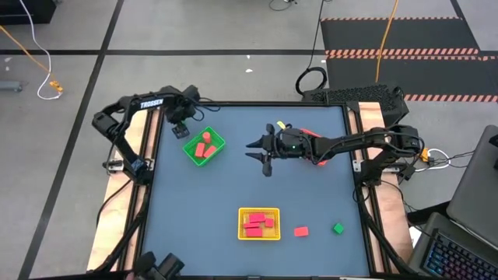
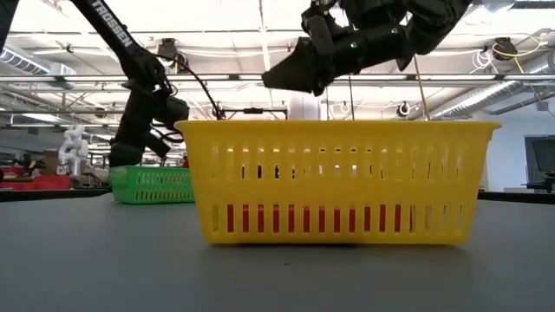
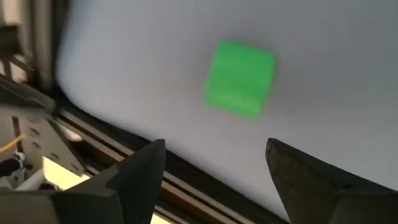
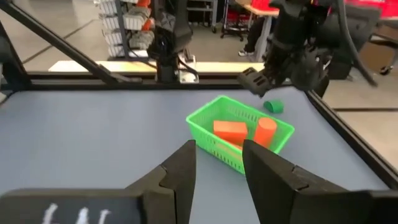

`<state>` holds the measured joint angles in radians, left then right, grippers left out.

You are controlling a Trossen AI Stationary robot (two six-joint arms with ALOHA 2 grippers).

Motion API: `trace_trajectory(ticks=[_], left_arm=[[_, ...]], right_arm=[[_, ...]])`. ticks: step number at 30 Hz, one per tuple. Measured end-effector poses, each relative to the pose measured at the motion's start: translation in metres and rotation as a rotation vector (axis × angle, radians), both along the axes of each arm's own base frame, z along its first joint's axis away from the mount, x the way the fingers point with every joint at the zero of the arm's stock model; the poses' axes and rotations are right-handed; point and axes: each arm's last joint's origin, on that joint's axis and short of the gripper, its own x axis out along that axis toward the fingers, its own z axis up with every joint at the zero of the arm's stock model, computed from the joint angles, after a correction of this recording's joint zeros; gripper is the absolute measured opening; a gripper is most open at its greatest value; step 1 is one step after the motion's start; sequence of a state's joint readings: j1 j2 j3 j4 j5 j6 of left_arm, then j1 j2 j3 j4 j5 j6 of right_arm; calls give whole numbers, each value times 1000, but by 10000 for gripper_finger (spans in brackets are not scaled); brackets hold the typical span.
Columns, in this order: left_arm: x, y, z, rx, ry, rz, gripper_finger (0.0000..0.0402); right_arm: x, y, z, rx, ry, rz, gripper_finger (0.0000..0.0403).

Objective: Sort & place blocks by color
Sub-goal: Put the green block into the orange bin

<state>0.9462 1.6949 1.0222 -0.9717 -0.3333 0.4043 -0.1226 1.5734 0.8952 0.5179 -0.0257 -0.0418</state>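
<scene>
Near edge of the tabletop (image 1: 202, 202): yellow tray (image 1: 259, 224) with several red blocks (image 1: 257, 223) lying in it; just right of it a loose red block (image 1: 301, 231) and farther right a loose green block (image 1: 338, 228), both flat on the surface, apart from each other. Mid-table: right gripper (image 1: 263, 152) reaches in from the right, held up above the surface, fingers (image 4: 186, 163) apart a moderate gap with nothing between them, pointed toward the green tray (image 1: 204, 147). Far left: green tray holds three red-orange pieces, two rectangular (image 4: 230, 131) and one cylinder (image 4: 266, 130); by colour these look misplaced. Beyond it, left gripper (image 4: 259, 79) hovers close over a small green piece (image 4: 273, 106) on the tabletop beside the tray's far side; fingers spread wide and empty in the left wrist view, green piece (image 3: 239, 78) lying ahead of them. Blocks look like small, rigid, light solids with smooth faces, probably a bit slippery; best pinched across two flat parallel sides at mid-height, the cylinder across its diameter. Nothing fragile, moderate squeeze should do.
</scene>
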Motion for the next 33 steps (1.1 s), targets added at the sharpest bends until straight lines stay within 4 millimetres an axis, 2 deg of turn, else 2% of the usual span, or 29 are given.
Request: trace_trajectory(ticks=[7,18,26,33], left_arm=[[2,4,-1,-56,-144,-40,280],[6,9,-6,-31,-161,-51,275],[8,13,-26,-73,-87,-70,208],[8,15,-25,-37,-50,-104,131]], right_arm=[[-4,-6,-6,5,20,-21,128],[-4,-7,-6,13,18,-26,128],[-4,-7,-6,13,18,-26,128],[-4,-7,-6,14,18,-26,128]])
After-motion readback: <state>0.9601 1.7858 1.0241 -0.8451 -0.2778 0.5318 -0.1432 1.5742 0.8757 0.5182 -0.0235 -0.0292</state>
